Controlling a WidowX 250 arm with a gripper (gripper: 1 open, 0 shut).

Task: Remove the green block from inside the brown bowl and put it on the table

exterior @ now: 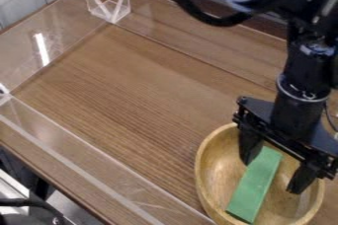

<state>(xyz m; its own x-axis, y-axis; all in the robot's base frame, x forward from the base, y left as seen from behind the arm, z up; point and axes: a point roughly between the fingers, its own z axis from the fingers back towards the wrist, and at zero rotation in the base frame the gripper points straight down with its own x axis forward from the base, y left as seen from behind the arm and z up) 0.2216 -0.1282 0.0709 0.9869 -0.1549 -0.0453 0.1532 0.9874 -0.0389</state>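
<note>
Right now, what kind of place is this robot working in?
Probably a lab test bench: a wood-grain table fenced by clear acrylic walls, with one robot arm's gripper over a brown bowl holding a green block.

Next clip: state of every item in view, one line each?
pincer: open, pointing down, fingers either side of the block's upper end, not closed on it
green block: lying flat in the bowl, not lifted
brown bowl: upright on the table, block inside
table: bowl on it

The black arm reaches down from the upper right, its gripper [282, 160] pointing straight down, fingers [251, 146] spread wide.
</note>
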